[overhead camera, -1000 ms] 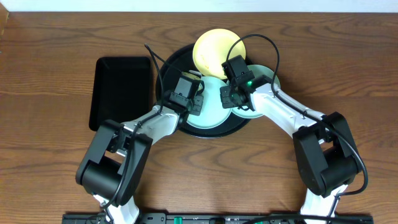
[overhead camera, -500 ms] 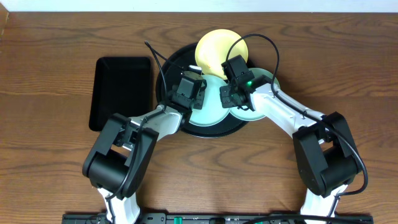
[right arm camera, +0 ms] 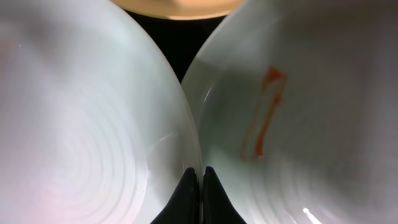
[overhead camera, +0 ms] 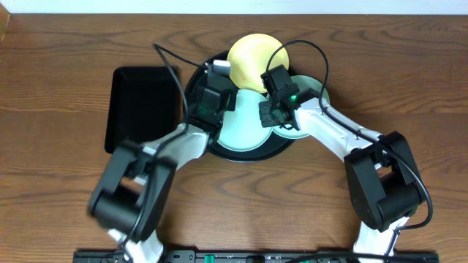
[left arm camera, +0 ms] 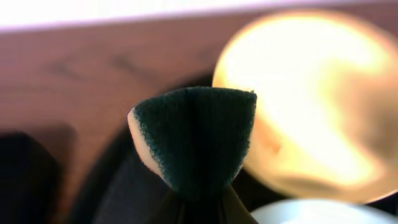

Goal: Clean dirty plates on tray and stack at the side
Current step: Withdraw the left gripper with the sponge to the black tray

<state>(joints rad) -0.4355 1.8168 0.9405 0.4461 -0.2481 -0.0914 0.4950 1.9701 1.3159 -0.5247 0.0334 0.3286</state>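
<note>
early going, by my reading: all three plates lie on the tray (overhead camera: 248, 155), none stacked at the side yet. the left jaws are clamped on a sponge (left arm camera: 196, 140), with the yellow plate (left arm camera: 311, 99) just beyond them to the right. the right jaws are pressed together where two blue-green plates overlap. the left plate (right arm camera: 81, 124) looks clean; the right plate (right arm camera: 311, 74) bears an orange smear (right arm camera: 264, 112), so wiping is still to do.

pale plate (right arm camera: 81, 124), smeared plate (right arm camera: 329, 149), jaws together

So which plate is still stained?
The right-hand blue-green plate: it alone shows an orange smear; the other blue-green plate and the yellow plate look clean.
</note>
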